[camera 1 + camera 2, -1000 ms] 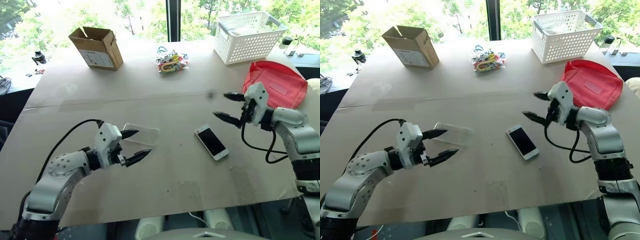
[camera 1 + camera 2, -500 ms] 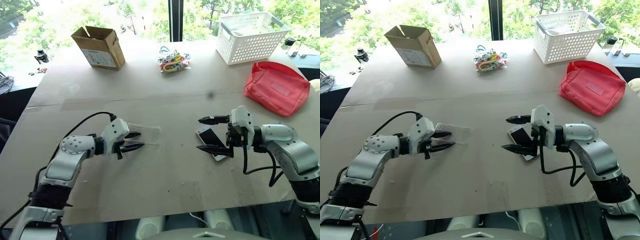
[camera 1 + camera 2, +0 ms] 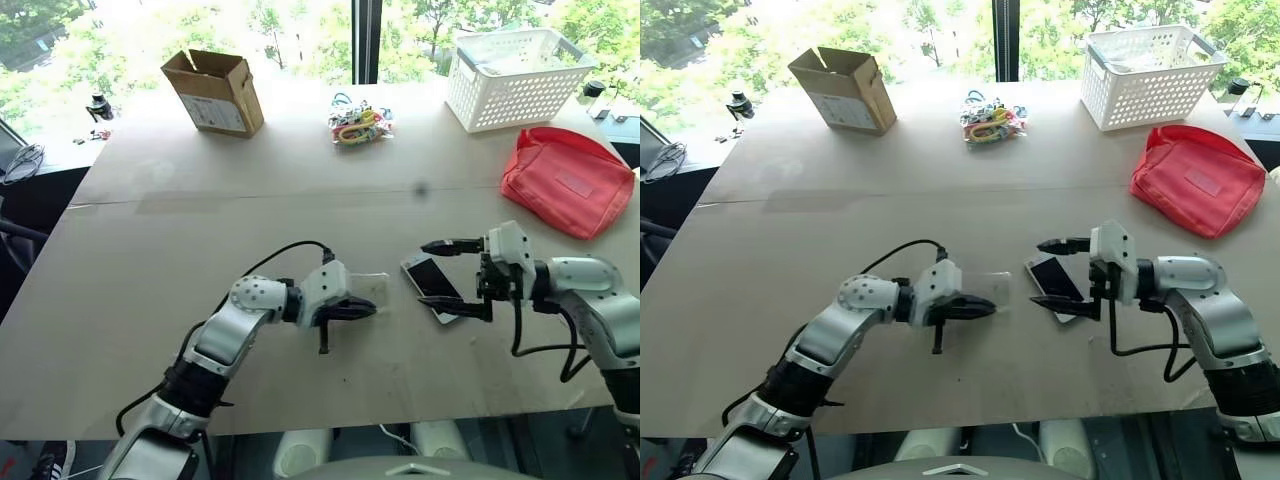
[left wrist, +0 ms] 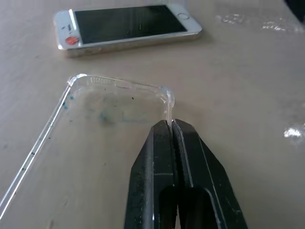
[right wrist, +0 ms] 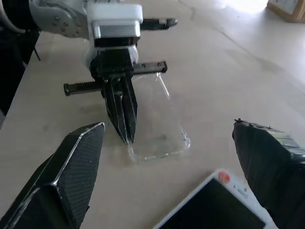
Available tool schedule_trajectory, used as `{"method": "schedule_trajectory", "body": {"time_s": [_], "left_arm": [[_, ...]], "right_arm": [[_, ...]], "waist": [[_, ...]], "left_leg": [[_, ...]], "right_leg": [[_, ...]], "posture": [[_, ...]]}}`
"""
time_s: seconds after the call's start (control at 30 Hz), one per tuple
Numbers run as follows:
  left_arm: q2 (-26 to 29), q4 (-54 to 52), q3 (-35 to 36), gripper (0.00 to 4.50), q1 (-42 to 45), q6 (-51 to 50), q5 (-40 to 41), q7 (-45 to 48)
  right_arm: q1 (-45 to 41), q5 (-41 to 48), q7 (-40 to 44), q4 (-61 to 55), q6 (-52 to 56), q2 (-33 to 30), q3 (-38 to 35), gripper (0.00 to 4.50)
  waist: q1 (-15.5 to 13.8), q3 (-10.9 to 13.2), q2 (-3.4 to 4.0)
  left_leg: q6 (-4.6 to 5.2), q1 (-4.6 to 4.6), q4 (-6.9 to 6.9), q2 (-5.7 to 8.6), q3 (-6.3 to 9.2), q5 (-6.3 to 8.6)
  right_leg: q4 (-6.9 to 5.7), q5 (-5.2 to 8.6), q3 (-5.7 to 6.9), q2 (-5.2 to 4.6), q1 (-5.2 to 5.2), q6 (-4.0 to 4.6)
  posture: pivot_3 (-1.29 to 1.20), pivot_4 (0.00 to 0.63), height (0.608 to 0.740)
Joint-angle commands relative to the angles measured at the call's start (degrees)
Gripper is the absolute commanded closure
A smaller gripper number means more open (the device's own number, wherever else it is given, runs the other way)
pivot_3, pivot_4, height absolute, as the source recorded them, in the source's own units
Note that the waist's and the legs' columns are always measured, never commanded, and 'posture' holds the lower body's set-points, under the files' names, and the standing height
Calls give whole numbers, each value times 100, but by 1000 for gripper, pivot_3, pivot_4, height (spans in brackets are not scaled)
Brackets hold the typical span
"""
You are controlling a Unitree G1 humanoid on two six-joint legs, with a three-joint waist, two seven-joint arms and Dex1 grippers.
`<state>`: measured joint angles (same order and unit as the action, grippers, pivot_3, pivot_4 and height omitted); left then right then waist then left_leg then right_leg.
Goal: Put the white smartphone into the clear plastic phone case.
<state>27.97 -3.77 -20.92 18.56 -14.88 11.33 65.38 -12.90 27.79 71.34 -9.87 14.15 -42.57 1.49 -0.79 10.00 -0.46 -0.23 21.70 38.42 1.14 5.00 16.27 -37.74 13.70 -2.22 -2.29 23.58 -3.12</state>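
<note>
Head views: clear plastic phone case [image 3: 987,292] and white smartphone [image 3: 1052,279] flat near table [image 3: 150,250] middle, just apart.
Left wrist view: left gripper [image 4: 171,125] clenched, pinching case rim.
Right wrist view: right gripper [image 5: 190,157] spread wide above phone, grasping nothing.

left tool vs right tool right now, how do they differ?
The left tool is shut, pinching the rim of the clear plastic phone case; the right tool is wide open and holds nothing. The left tool sits at the case's edge; the right tool has one finger on each side of the white smartphone, which lies flat on the table. Both point inward toward each other, low over the table.
</note>
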Motion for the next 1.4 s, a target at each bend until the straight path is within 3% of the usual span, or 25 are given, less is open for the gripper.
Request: {"method": "schedule_trajectory", "body": {"time_s": [0.03, 0.1, 0.23, 0.3, 0.4, 0.43, 0.5, 0.57, 0.6, 0.7, 0.87, 1.1, 1.4], "left_arm": [[-2, 249, -163, 4450, 121, -42, -55, 159], [-6, 195, -96, 4450, 196, -278, 140, 293], [-3, -19, 34, 2720, 229, -535, 355, 373], [-15, -96, 248, 1842, 236, -618, 499, 267], [192, -341, 542, 291, 146, -734, 627, 175], [262, -442, 664, 35, 114, -795, 689, 128], [412, -694, 907, 35, 44, -978, 868, 64], [668, -1139, 1413, 35, -69, -1406, 1319, -3], [882, -1376, 1659, 35, -149, -1610, 1491, -3], [1437, -1860, 2256, 35, -360, -2142, 1916, -36], [2207, -2109, 2635, 35, -550, -2462, 2096, 39], [2315, -2146, 2477, 35, -315, -2510, 2236, -24], [2369, -2403, 2521, 35, -276, -2716, 2673, 43]], "right_arm": [[144, -129, 446, 295, -504, -277, -198, 0], [156, -143, 484, 457, -656, -295, -241, 0], [181, -167, 374, 549, -782, -241, -283, 0], [232, -543, -180, 571, -770, -146, -228, 0], [492, -426, -791, -7, 21, 43, -107, 0], [559, -356, -1026, -237, 338, 133, -73, 0], [664, -748, -1575, -535, 558, 264, 60, 0], [773, -2017, -2621, -754, 674, 281, 385, 0], [818, -2104, -2939, -924, 1006, 391, 396, 0], [1043, -1423, -3285, -1751, 1978, 832, 180, 0], [1267, -1395, -3666, -2617, 3348, 855, 483, 0], [1288, -2136, -4026, -2363, 3363, 241, 943, 0], [833, -2013, -4607, -1567, 3461, 832, 353, 0]], "waist": [[20, 0, 1], [57, -1, 3], [160, -1, 2], [171, 0, 1], [161, 0, 1], [167, 1, 1], [176, 1, 2], [175, 1, 2], [170, 1, 2], [170, 0, -9], [154, 3, -5], [161, 1, -10], [167, -36, -70]], "left_leg": [[0, -2, 0, -2, -1, 0], [0, -6, -2, -5, -2, 0], [0, -6, -1, -8, -1, 0], [0, -6, -1, -9, -1, 0], [-1, -3, -1, -21, 4, 0], [-1, -2, -2, -25, 6, 0], [-2, -2, -4, -34, 17, -1], [-2, -2, -3, -34, 19, -1], [-2, -2, -2, -33, 19, -1], [-3, -3, -4, -37, 22, -1], [-3, 1, -5, -34, 29, 0], [-2, -1, -6, -31, 4, 0], [-2, -25, 4, -33, -4, -1]], "right_leg": [[-1, 0, -2, 1, 0, 0], [-6, 0, -2, 4, 1, 0], [-12, 0, -4, 5, 1, 0], [-12, 0, -6, 5, 2, 0], [-13, 0, -2, 8, 6, 0], [-13, 0, -1, 9, 6, 1], [-14, 0, -8, 16, 10, 2], [-15, 0, -11, 15, 11, 1], [-14, 1, -14, 12, 11, 1], [-13, 2, -10, 18, 11, 1], [-8, 2, -9, 11, 11, 1], [-3, 3, -2, 15, 7, 1], [-4, 2, -10, 19, -17, 0]], "posture": [[0, 150, 740], [0, 150, 740], [0, 150, 740], [0, 150, 740], [0, 150, 740], [0, 150, 740], [0, 150, 740], [0, 150, 740], [0, 150, 740], [0, 150, 740], [0, 150, 740], [0, 150, 740], [0, 150, 740]]}}
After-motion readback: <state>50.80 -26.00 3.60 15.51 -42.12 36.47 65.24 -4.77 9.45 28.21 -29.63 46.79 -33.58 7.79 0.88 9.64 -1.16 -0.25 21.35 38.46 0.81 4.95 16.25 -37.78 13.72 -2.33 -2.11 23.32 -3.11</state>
